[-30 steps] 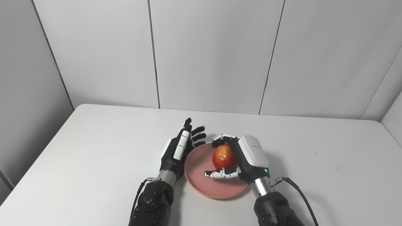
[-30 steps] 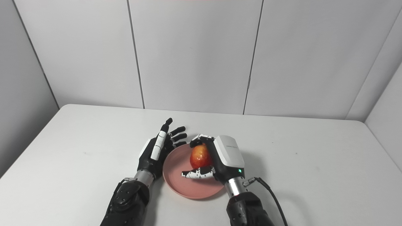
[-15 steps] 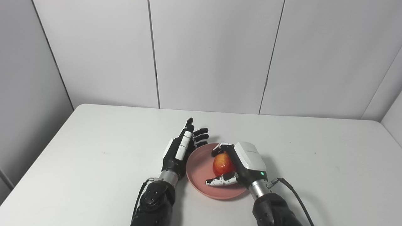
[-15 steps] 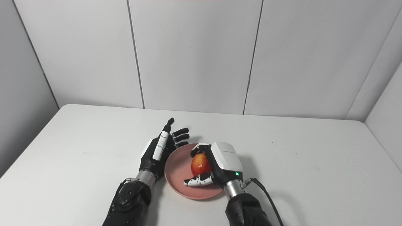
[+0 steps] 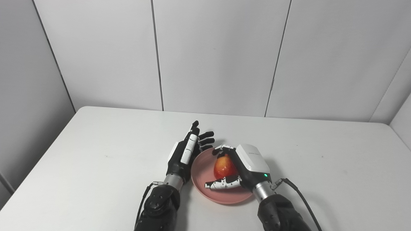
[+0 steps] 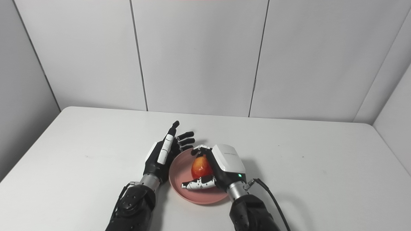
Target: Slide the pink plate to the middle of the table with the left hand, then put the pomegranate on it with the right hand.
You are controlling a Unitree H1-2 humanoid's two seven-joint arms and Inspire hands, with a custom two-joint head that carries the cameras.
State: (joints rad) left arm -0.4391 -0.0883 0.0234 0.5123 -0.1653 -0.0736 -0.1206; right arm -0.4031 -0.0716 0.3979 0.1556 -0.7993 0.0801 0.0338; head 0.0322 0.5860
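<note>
In the middle of the smooth white worktop (image 5: 96, 154) sits a round, shallow pink plate (image 5: 200, 168). A shiny red and orange pomegranate (image 5: 222, 166) is over the plate, held in the right hand (image 5: 239, 168), whose fingers curl around it. I cannot tell if the fruit touches the plate. The left hand (image 5: 186, 154) stands just beside the plate's left rim, fingers spread and holding nothing.

One pink plate (image 5: 199, 170), one pomegranate (image 5: 222, 167), one table (image 5: 96, 160) and two hands are counted: left hand (image 5: 185, 153), right hand (image 5: 244, 166).
</note>
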